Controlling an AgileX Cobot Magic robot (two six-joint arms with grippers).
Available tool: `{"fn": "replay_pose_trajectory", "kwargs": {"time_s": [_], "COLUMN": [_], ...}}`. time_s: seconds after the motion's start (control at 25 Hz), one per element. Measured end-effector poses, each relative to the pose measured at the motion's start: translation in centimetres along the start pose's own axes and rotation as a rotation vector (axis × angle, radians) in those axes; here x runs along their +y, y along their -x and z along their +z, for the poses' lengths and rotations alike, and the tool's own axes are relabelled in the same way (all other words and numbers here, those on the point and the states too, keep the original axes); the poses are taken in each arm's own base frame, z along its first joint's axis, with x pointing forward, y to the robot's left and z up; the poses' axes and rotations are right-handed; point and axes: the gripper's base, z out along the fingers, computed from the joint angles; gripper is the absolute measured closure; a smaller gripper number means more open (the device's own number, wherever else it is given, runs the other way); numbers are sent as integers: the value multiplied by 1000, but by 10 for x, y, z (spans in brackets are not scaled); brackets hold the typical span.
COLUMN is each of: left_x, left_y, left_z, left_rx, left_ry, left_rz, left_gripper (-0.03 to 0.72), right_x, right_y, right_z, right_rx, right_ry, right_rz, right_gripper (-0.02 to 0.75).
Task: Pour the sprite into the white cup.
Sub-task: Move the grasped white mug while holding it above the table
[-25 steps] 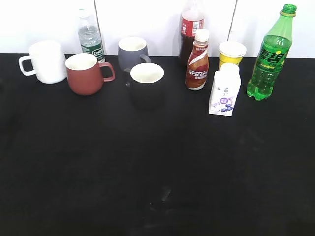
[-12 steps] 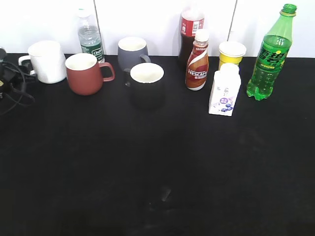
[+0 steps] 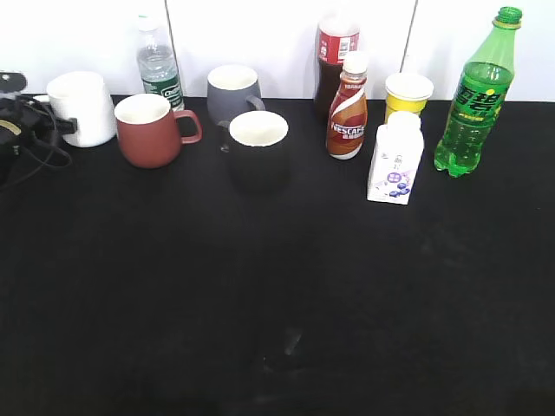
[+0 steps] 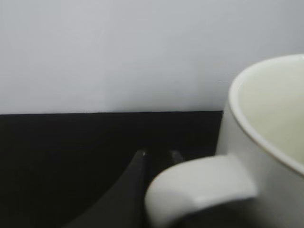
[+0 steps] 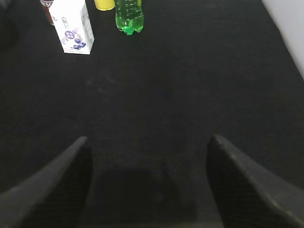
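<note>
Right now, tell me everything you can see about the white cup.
The white cup is a plain, glossy white mug, ceramic by its look, standing upright at the far left of the black table, near the white wall. A red mug stands just to its right. Its loop handle points left, and the left gripper is at that handle; the left wrist view shows the handle close up. Its inside looks empty.

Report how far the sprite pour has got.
Done: nothing poured; the sprite stands upright and capped at the table's far right, and the white cup looks empty in the left wrist view. In hand: the left claw is at the cup's handle; grip unclear. The right claw is open, well short of the bottle. Left: grasp, uncap, pour.
</note>
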Motion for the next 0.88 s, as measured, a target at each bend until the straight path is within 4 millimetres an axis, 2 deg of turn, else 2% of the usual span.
{"fn": "replay_pose_trajectory", "kwargs": {"time_s": [0.16,0.2,0.28,0.32,0.4,0.44,0.52,0.6,0.68,0.76,0.88], "left_x": [1,3,8,10,7,2,-20,-46,-71,-92,-122], "left_y": [3,6,24,40,76,94,116,124,119,106,92], "left_z": [-5,-13,-33,-46,-84,-108,-159,-204,-240,-264,-282], "left_rx": [3,6,-8,-44,-116,-144,-182,-208,-198,-168,-128], "left_ry": [11,18,36,44,43,32,-21,-105,-198,-297,-432], "left_rz": [-21,-20,-28,-31,-30,-27,-18,-3,9,32,68], "left_gripper": [606,611,617,617,617,617,617,618,619,620,620], "right_x": [0,0,0,0,0,1,2,4,1,-4,-8], "right_y": [0,0,0,0,0,1,16,48,70,68,51], "right_z": [0,0,0,0,0,0,9,29,68,123,197], "right_rx": [0,0,0,0,0,2,0,-143,-244,-288,-338], "right_ry": [0,0,0,0,0,8,21,42,19,-14,-43], "right_rz": [0,0,0,0,0,5,17,49,37,39,-23], "right_gripper": [181,181,181,181,181,181,181,181,181,181,207]}}
